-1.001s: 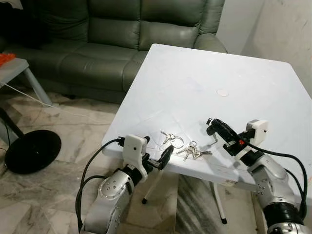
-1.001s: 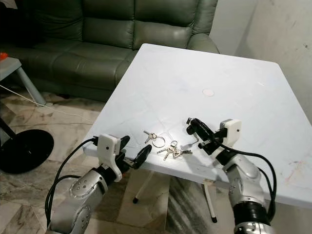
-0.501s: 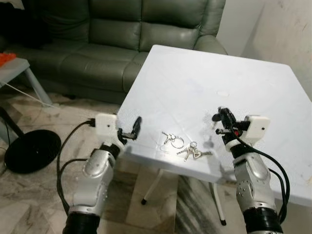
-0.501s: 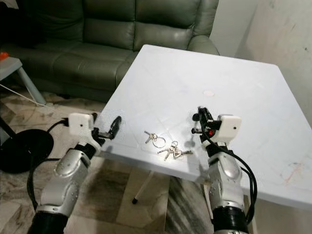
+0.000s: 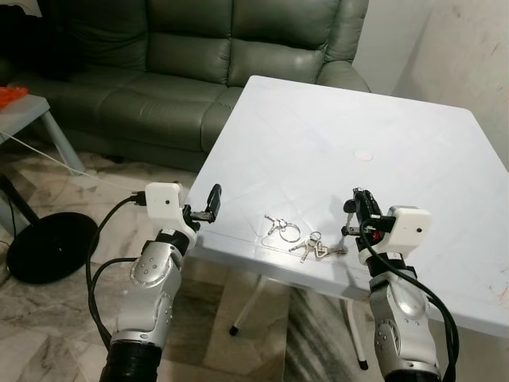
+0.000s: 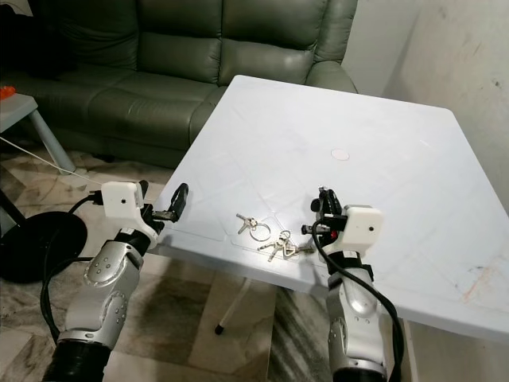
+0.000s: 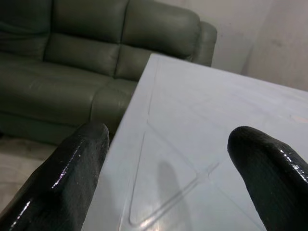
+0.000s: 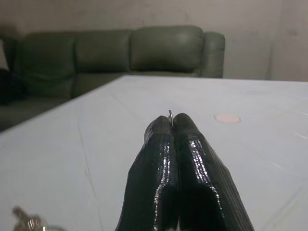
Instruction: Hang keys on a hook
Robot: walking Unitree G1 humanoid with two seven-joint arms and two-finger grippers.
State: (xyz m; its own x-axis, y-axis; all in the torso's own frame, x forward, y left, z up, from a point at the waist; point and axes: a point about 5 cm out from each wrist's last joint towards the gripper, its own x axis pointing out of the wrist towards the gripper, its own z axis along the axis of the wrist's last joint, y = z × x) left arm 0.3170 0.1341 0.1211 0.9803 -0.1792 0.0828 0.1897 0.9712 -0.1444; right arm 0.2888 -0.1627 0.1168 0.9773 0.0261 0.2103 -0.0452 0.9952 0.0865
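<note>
2 bunches of keys (image 5: 316,247) lie flat near the surface's (image 5: 382,127) front edge, one key pointing toward the right tool (image 5: 355,213). That tool, raised just beside them, is pinched together on a thin wire hook (image 8: 170,115). The left tool (image 5: 213,200), fingers apart, hovers at the left edge.

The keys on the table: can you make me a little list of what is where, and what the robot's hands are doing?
keys: two bunches and lying near the white table's front edge
hook: small metal hook pinched in the right gripper, beside the keys
left gripper: at the table's left edge, fingers open, holding nothing
sofa: green sofa behind the table
done yet: no, keys not on the hook
</note>
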